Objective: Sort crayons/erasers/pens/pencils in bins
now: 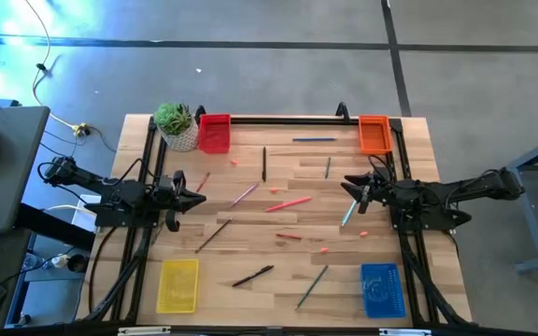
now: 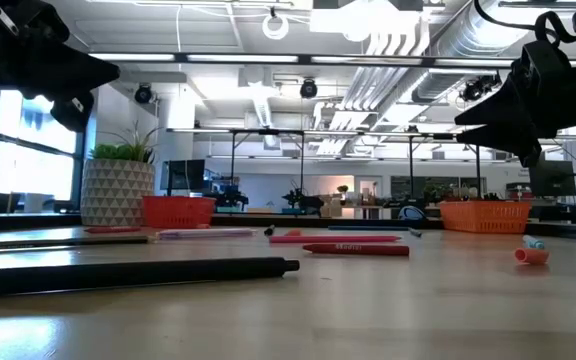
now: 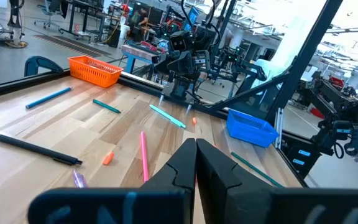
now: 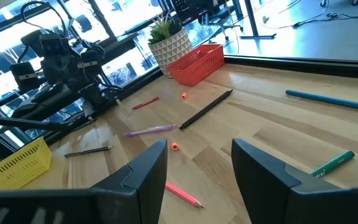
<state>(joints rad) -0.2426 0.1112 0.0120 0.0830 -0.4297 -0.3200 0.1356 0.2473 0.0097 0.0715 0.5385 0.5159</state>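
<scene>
Nothing is sorted yet, by the look of it: every stick lies loose on the bench (image 1: 409, 149) and neither arm holds anything. The right gripper (image 1: 351, 187) hangs above the bench with its jaws partly open, near the orange bin (image 1: 374, 134); the left gripper (image 1: 197, 198) waits at the left side, jaws clenched on nothing.

The likeliest trouble is a bad pick. The crayons (image 1: 288, 237) are short and lie flat, so jaws coming down a little off line could pinch bare wood or flick one away. A teal pen (image 1: 347, 214) lies just beside the right gripper, and a careless descent could nudge it so that it rolls. Sticks that lie near each other, like the pink stick (image 1: 289, 203) and its neighbours, could be caught two at a time. A wrong bin is also a risk, since the long pink stick shares its colour with the crayons.

The crayons are stubby red-orange pieces scattered over the middle of the bench, outside all four bins: the red bin (image 1: 214, 133) and orange at the far corners, the yellow bin (image 1: 177, 286) and blue bin (image 1: 382, 289) at the near ones.
</scene>
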